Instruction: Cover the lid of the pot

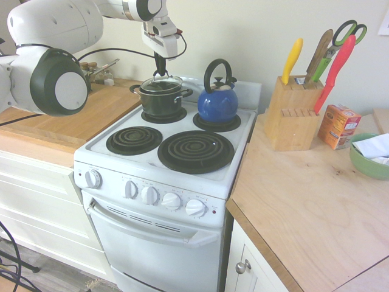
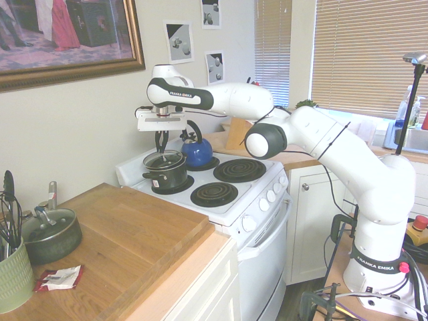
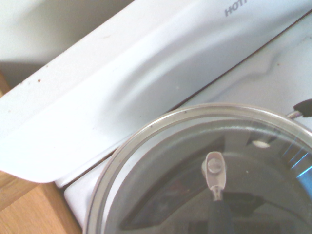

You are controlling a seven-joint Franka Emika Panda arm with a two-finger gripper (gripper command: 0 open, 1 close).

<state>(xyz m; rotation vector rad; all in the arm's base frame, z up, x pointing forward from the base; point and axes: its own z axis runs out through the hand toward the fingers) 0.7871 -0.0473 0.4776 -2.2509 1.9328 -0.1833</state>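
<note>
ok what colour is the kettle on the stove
Blue, with a black handle; best seen in the first exterior view.

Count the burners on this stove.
4: one beneath the dark pot, one beneath the blue kettle, and two bare ones nearer the knobs, a smaller and a larger. The first two are partly hidden.

On the stove (image 1: pixel 149 161) we count four burners (image 1: pixel 196 152), and on its front we count five dials (image 1: pixel 149 195). We see two pots in total: one dark pot (image 1: pixel 161 104) at the stove and one counter pot (image 2: pixel 52 246). The glass lids are also two: one clear lid (image 1: pixel 162 85) at the stove and one counter lid (image 2: pixel 57 225). We find one blue kettle (image 1: pixel 217 106), one knife block (image 1: pixel 293 115), one pair of scissors (image 1: pixel 328 53), one orange box (image 1: pixel 338 126) and one green bowl (image 1: pixel 369 163). On the wall we count one framed painting (image 2: pixel 67 37) and three small prints (image 2: pixel 178 41).
</note>
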